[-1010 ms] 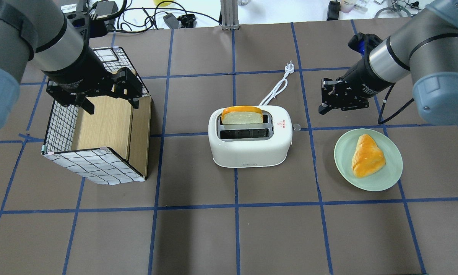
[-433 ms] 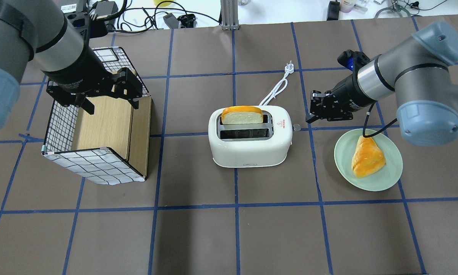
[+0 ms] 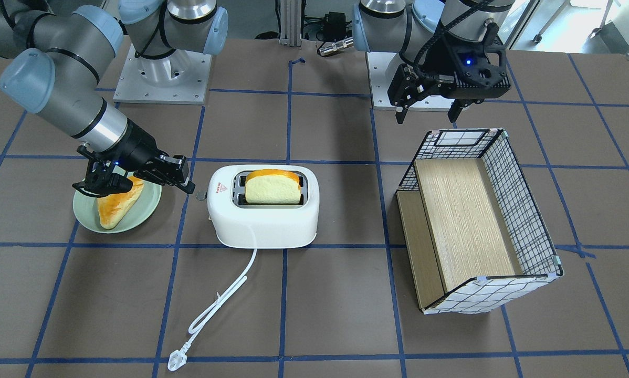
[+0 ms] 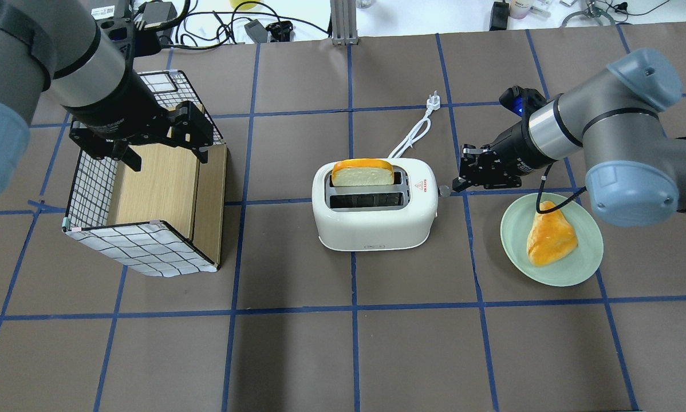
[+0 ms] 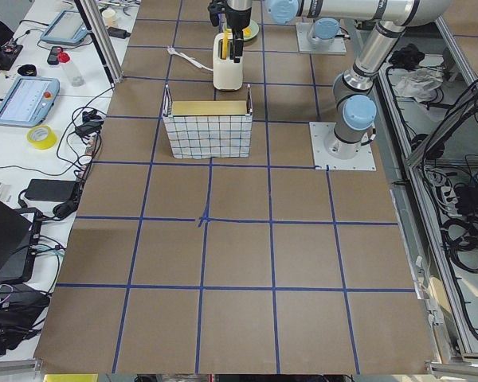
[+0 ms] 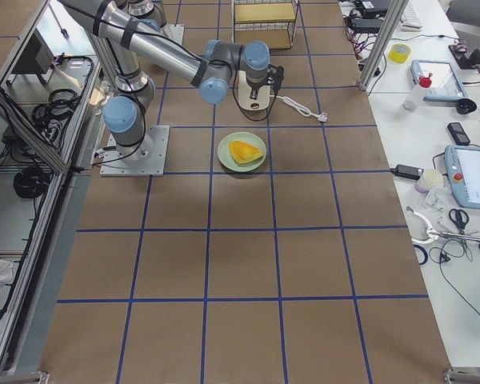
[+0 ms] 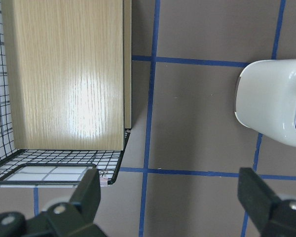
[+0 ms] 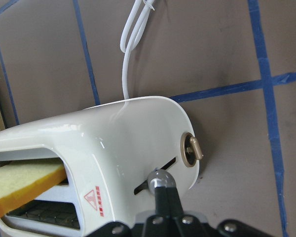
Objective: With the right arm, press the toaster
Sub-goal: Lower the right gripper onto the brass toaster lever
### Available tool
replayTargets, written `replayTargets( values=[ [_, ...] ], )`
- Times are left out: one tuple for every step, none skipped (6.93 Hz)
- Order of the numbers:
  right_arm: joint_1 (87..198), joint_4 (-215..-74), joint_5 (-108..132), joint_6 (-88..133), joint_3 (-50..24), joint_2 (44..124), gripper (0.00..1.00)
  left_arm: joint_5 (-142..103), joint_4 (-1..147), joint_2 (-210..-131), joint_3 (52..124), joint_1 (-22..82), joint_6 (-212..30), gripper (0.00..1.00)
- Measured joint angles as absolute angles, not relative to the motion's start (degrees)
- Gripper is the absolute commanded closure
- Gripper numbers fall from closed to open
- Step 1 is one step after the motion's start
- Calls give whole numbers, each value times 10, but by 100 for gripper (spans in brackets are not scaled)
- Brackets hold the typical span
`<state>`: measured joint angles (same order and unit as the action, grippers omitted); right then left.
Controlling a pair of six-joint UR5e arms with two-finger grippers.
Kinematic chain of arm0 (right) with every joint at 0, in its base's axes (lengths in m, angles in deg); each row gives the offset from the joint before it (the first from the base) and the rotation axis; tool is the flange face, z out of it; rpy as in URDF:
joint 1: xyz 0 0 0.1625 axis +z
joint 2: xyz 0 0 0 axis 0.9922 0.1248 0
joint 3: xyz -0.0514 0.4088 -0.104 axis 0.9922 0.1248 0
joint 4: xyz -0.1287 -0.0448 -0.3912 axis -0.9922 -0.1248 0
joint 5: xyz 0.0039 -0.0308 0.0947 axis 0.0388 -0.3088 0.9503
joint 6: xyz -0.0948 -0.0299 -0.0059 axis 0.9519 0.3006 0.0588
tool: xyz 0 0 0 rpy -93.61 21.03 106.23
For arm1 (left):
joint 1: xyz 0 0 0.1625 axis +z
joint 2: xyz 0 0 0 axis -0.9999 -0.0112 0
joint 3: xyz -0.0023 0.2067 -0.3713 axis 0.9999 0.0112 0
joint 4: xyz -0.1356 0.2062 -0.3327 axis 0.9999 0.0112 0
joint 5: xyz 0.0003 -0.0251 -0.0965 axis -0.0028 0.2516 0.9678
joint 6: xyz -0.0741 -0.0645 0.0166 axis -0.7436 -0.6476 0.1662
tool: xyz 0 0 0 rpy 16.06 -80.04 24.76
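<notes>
As the right gripper slants down, its tips are just short of the toaster's lever.

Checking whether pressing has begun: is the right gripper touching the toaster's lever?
Not yet. In the right wrist view, the right gripper seems to meet the toaster's lever with no visible gap, but the front view shows a small gap.

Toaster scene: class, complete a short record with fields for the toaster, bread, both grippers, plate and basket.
Toaster: white, upright mid-table, cord lying unplugged
Bread: one slice standing high in the slot farther from the robot; other slot empty
Right gripper: shut, tip just short of the lever knob
Left gripper: open, raised near the basket
Plate: green, holds a pastry
Basket: wire, wooden panels inside
</notes>
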<state>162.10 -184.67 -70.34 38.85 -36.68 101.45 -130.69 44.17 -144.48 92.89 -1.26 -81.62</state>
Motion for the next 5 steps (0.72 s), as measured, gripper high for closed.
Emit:
replayTargets(
  values=[
    [1621,-1847,-694,389,-369,1014,100,-1307,442,-1445,929,-13,-816,0],
    [1621,-1847,-690,389,-371,1013,100,-1307,442,-1445,929,-13,-816,0],
    [1621,-1848,-688,391,-373,1011,100,-1307,442,-1445,929,-13,-816,0],
    [1621,-1849,-688,394,-375,1007,100,-1307,442,-1445,929,-13,-816,0],
    [1621,-1849,-687,395,-377,1004,100,-1307,442,-1445,929,-13,-816,0]
  ],
)
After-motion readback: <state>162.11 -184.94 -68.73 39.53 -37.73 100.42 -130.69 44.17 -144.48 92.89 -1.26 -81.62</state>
